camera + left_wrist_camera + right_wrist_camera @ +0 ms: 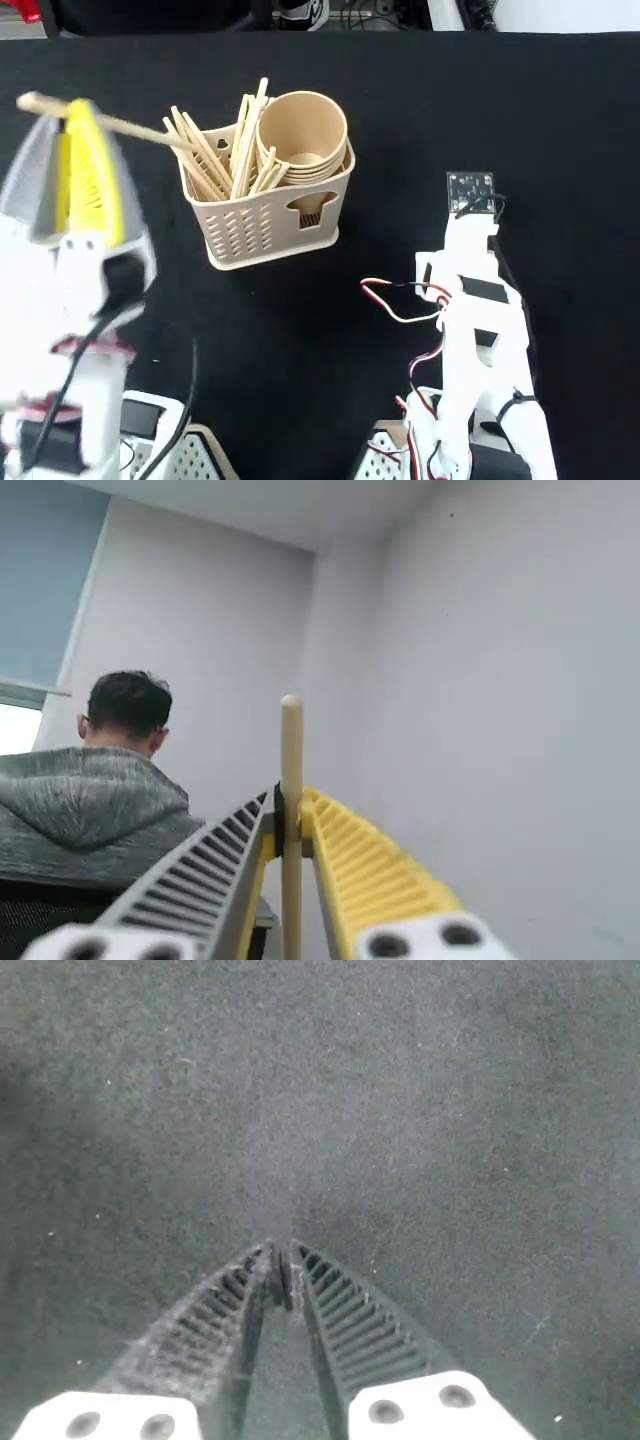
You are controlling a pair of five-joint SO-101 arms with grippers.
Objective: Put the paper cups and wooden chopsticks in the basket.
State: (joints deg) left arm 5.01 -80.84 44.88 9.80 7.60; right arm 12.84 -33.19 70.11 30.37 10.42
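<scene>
A beige slotted basket (262, 222) stands on the black table (560, 120). It holds stacked paper cups (303, 130) and several wooden chopsticks (212, 153). My left gripper (72, 115) is raised at the far left, shut on one wooden chopstick (120, 123) that is steeply tilted, high above the table. In the left wrist view that chopstick (291, 810) stands pinched by the gripper (290, 825). My right gripper (280, 1265) is shut on nothing, low over bare black cloth, right of the basket (470, 195).
Red and white cables (400, 300) loop beside the right arm. Both arm bases (440, 440) stand at the table's near edge.
</scene>
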